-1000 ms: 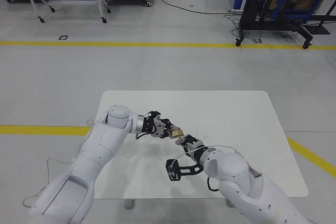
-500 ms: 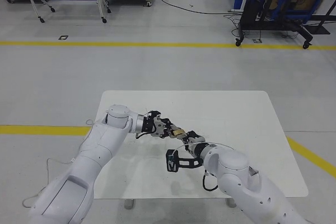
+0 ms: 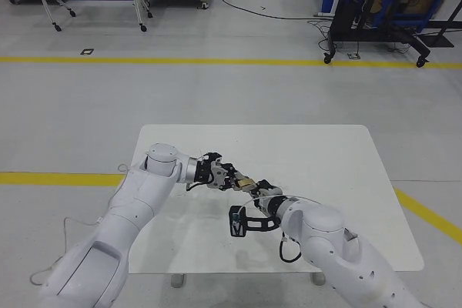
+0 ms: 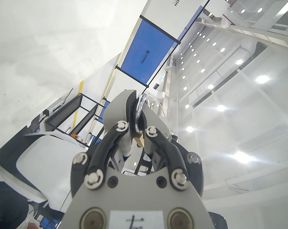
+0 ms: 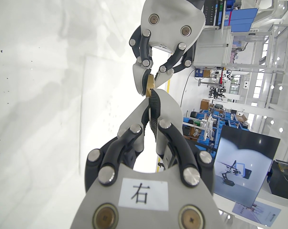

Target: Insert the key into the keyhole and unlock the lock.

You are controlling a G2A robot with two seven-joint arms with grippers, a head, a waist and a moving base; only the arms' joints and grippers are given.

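Note:
A small brass padlock hangs above the middle of the white table, with my left gripper shut on it. In the left wrist view the silver shackle sticks out between the pads of the left gripper, and the padlock's brass body sits lower between them. My right gripper is shut on the key, a thin metal strip mostly hidden by the pads. Its tips meet the padlock head-on, opposite the left gripper. In the top view the right gripper touches the lock from the near right.
Both grippers meet in the air over the table's left-centre; bare tabletop lies to the right and behind them. The table's front edge is close below the right arm. A dark wheeled rack stands far off on the floor.
My right gripper has stayed close to the padlock and its wrist has turned. The left gripper with the padlock has held still.

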